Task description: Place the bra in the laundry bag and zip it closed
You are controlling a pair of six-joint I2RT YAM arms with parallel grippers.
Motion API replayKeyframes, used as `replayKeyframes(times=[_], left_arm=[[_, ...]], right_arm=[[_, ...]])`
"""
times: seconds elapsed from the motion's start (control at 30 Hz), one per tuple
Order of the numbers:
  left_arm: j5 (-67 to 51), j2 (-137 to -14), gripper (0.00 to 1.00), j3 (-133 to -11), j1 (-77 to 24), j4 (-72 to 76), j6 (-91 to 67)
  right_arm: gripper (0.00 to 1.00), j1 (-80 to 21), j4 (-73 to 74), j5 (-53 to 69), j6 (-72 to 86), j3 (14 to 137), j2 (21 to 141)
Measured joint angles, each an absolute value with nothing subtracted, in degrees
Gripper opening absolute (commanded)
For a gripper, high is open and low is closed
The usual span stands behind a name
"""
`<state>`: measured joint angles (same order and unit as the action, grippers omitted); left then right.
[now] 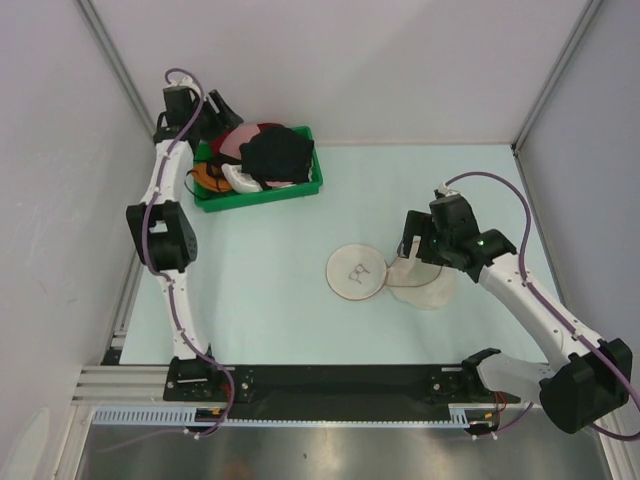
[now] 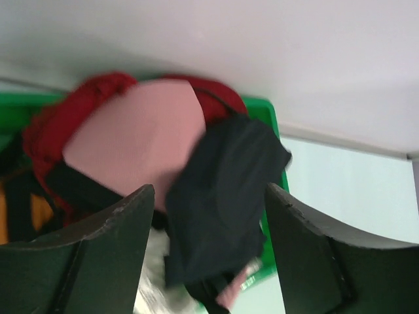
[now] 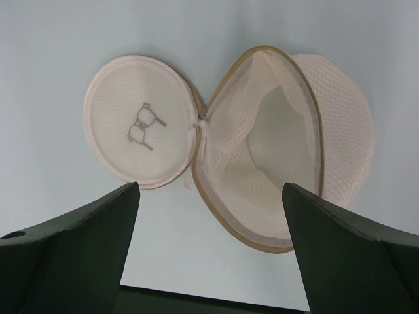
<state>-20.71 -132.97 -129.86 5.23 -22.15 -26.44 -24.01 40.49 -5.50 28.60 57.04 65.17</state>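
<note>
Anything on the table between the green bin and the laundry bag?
Nothing: the top view shows bare table between green bin and laundry bag.

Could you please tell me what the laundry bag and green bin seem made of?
The laundry bag: cream mesh fabric, matte; a honeycomb weave shows on its dome. The green bin: probably smooth moulded plastic, judging by its rigid, even rim.

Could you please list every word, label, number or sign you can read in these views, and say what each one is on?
Words, brands, numbers: none readable in any view.
Only sign: a small grey outline bra drawing, printed in the middle of the round lid of the laundry bag; in the top view it is small but visible.
The green bin: no legible marking.
</note>
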Motion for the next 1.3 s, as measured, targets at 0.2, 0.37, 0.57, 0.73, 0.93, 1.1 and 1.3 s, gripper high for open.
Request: replayKeyframes(times=[0.2,0.37,0.57,0.73,0.93,1.1,1.3], left_arm=[[-15.1,-122.3,0.8,-116.2,-2.1,-22.5,-25.1],[-7.4,-119.2,0.77,-111.3,-10.9,-20.9,-21.6],[-10.6,-124.0,0.82,-118.1,-6.8,-23.4,-18.0],[-15.0,-127.9,0.8,-120.4,2.8,-25.2,-17.8],[-20.1,-131.4,0.68,-120.1,5.5,-27.4,-18.5],[-24.3,-131.5,0.61,-116.6,3.4,-25.7,-20.2],[-26.9,-131.5,0.36,-114.0,2.0,-24.6,-21.6]], right_arm=[[0.96,-25.5,38.9,-5.3,29.1,57.1,66.8],[0.96,-26.5,38.3,-5.1,30.0,57.1,67.7],[0.96,-27.7,38.3,-5.1,30.2,57.1,67.6],[0.96,-27.7,38.3,-5.0,30.2,57.1,67.6],[0.97,-27.7,38.2,-4.5,30.2,57.1,67.6],[0.97,-27.7,38.2,-4.5,30.2,57.1,67.6],[0.96,-27.7,38.2,-4.4,30.2,57.1,67.6]])
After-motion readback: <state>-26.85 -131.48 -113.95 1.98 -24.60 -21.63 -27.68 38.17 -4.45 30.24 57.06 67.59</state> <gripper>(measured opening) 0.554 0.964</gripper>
